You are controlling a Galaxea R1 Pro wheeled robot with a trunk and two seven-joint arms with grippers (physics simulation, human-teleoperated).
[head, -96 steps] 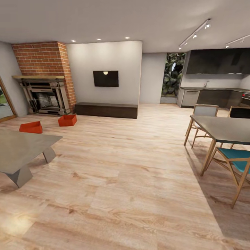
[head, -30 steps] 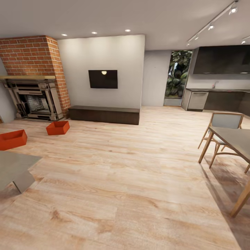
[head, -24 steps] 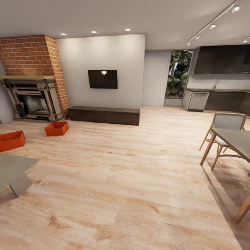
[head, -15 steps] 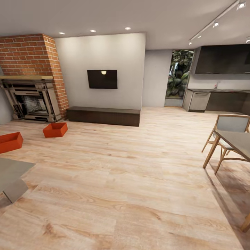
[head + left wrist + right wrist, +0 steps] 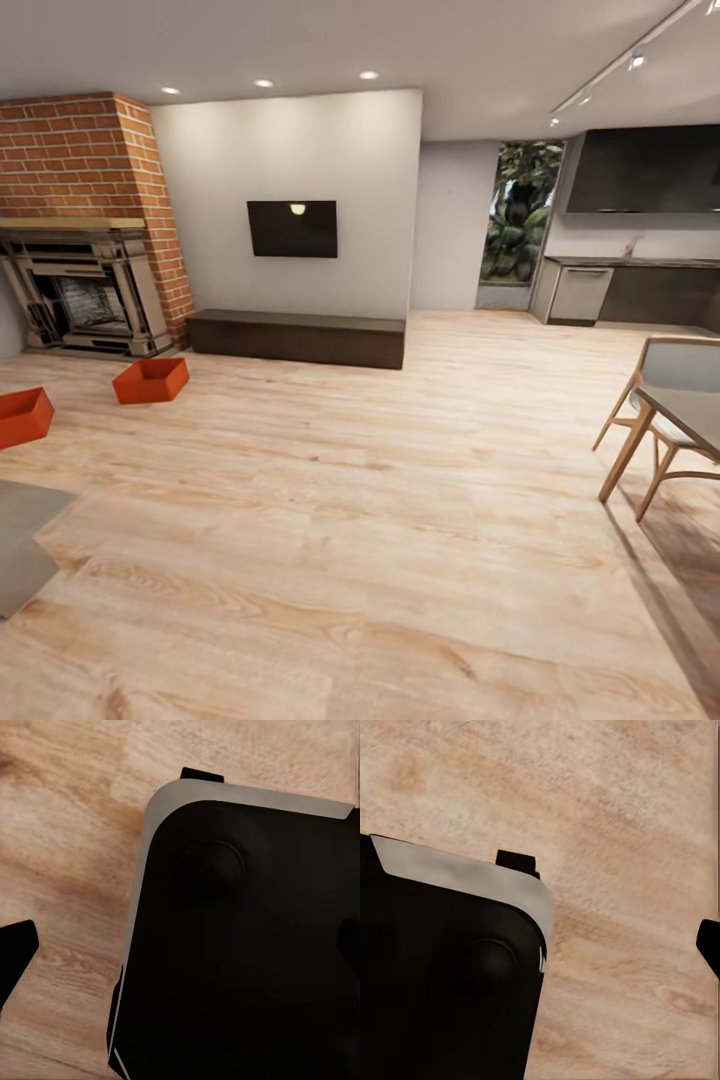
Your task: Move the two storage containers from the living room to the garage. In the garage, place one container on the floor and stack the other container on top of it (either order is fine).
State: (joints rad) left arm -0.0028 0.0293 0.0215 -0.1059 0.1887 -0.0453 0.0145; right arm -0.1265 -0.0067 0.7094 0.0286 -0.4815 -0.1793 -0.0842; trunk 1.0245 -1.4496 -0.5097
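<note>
Head view looks across the living room: two bins sit on the wood floor well ahead and off to the robot's left. One bin lies in front of the brick fireplace, apart from it; the other bin is nearer the robot and further left, cut by the picture's edge. The two are near each other but not touching, both upright with open tops. A grey surface shows its corner on the near left. A dark low cabinet runs along the far wall under a black TV. To the right stand a chair and the corner of a second surface, with a dark kitchen and a doorway onto plants behind them.

Left wrist view shows the robot's black base with a pale rim over the wood planks; a black tip at the edge may be a finger of the left hand, but I cannot tell how far that hand is open or whether it holds anything. Right wrist view is alike: black base, planks, and a black tip at the edge; the right hand's opening cannot be told either. Both bins are well away from both hands.
</note>
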